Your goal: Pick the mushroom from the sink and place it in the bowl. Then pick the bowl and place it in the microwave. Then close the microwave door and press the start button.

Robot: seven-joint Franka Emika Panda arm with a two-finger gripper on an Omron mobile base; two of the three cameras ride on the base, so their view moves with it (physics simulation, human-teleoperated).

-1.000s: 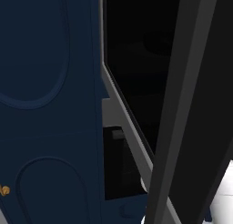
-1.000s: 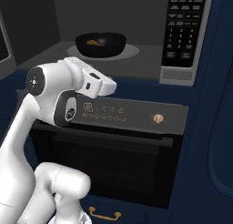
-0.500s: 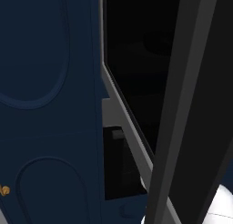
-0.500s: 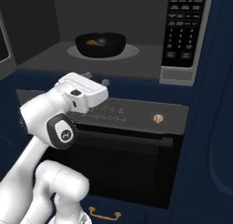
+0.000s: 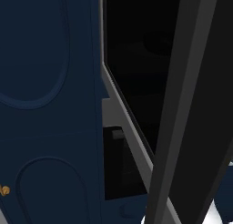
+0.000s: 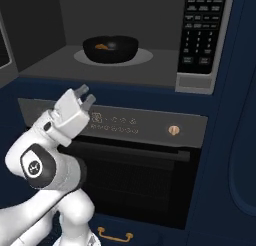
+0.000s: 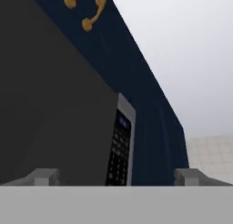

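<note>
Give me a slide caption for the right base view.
Bowl with mushroom sits inside the open microwave; open gripper below.

The bowl [image 6: 110,48] sits inside the open microwave [image 6: 125,37], on the pale round plate, with a bit of orange-tan showing in it. My gripper [image 6: 85,94] hangs below the microwave floor, left of the bowl, fingers spread and empty, in front of the oven's control strip [image 6: 145,125].
</note>
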